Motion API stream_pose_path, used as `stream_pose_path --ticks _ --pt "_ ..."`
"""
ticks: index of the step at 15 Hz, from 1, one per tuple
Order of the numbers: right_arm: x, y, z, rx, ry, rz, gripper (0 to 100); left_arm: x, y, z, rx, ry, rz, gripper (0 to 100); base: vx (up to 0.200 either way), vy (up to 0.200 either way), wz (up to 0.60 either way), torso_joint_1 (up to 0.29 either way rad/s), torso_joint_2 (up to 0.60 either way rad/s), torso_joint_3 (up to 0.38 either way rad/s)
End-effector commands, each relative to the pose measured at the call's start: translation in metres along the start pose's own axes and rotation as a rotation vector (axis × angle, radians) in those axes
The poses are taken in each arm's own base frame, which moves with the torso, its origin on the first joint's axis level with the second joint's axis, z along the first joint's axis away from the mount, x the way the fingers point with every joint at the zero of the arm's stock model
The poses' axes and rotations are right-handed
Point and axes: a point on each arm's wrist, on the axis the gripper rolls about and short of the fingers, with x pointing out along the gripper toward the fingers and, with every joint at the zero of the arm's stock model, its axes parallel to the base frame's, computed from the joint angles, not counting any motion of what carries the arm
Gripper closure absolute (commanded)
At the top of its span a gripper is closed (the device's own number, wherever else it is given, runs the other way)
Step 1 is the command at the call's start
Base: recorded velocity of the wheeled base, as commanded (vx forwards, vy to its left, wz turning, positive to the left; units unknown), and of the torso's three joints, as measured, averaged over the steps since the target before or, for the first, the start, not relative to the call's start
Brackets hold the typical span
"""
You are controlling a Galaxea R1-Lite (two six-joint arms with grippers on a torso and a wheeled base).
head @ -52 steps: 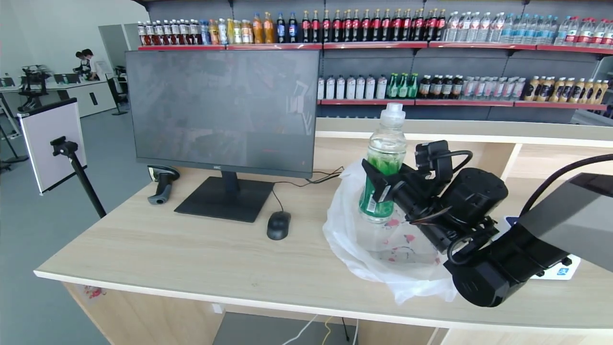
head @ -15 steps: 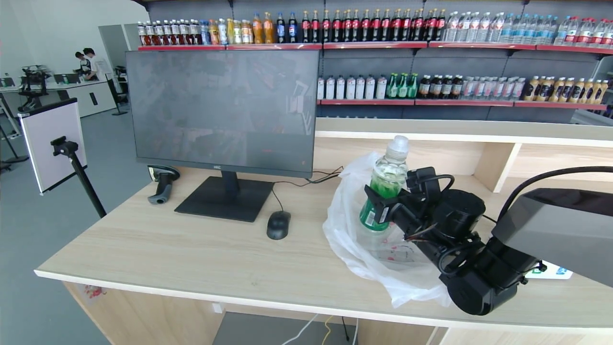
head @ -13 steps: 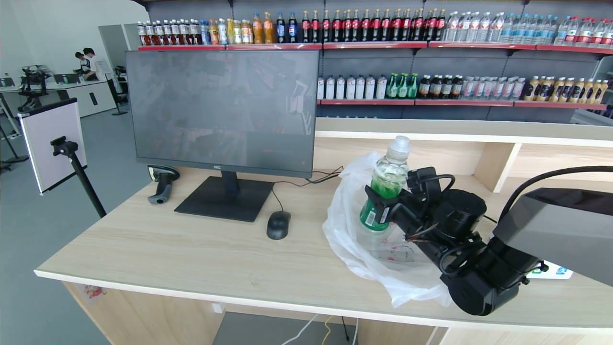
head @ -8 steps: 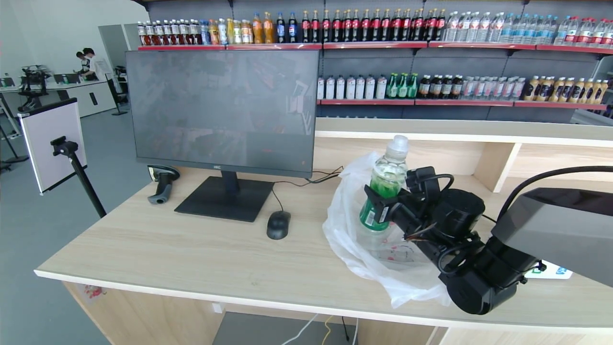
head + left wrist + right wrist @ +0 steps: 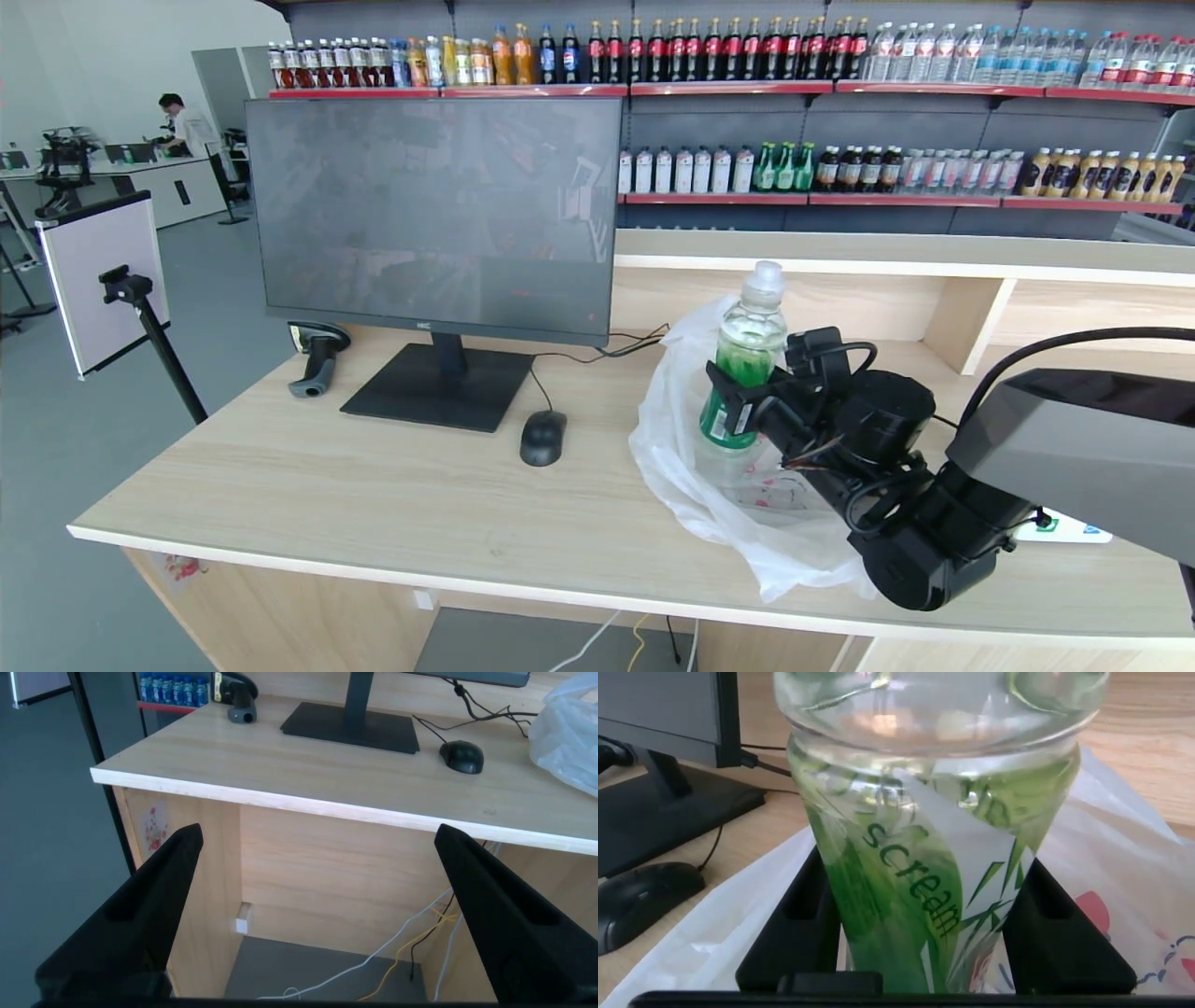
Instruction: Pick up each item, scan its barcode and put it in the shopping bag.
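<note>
A clear bottle with a green label and white cap [image 5: 744, 347] stands upright over the white plastic shopping bag [image 5: 695, 499] on the wooden counter; its lower part shows through the bag's film. My right gripper [image 5: 738, 397] is shut on the bottle around the label. In the right wrist view the bottle [image 5: 938, 849] sits between the two black fingers [image 5: 799, 919], with the bag [image 5: 1120, 873] behind it. My left gripper [image 5: 308, 919] hangs open and holds nothing, in front of the counter and below its front edge [image 5: 308, 803].
A monitor [image 5: 434, 215] stands at the back left on its stand, with a black mouse [image 5: 543, 437] in front and a handheld scanner [image 5: 317, 359] to its left. A white-and-blue item [image 5: 1074, 529] lies at the far right, partly behind my arm. Drink shelves line the back wall.
Since 3.5 s ago my right gripper has lowered the bottle into the bag. In the last second it drifted slightly to the left.
</note>
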Motion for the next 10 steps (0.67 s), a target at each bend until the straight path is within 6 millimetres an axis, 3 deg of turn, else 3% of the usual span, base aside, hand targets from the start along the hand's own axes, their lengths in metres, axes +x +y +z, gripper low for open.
stream_pose_path --ticks 1,8,9,10 --pt "0.0018 0.0000 -0.0032 0.000 0.003 0.000 100 0.0000 0.0000 0.0000 -0.001 0.000 0.000 0 0.000 0.000 0.00 0.000 0.00 0.000" --pt "0.0026 0.0001 -0.0023 0.002 -0.001 0.000 100 0.0000 0.0000 0.0000 -0.001 0.000 0.000 0 0.000 0.000 0.00 0.000 0.00 0.000" --pt "0.0024 -0.0005 -0.0020 0.001 -0.001 -0.002 0 0.0000 0.0000 0.0000 -0.001 0.000 0.000 0 0.000 0.000 0.00 0.000 0.00 0.000" --pt "0.0023 -0.0005 -0.0008 0.001 -0.005 -0.002 0 0.0000 0.0000 0.0000 -0.001 0.000 0.000 0 0.000 0.000 0.00 0.000 0.00 0.000"
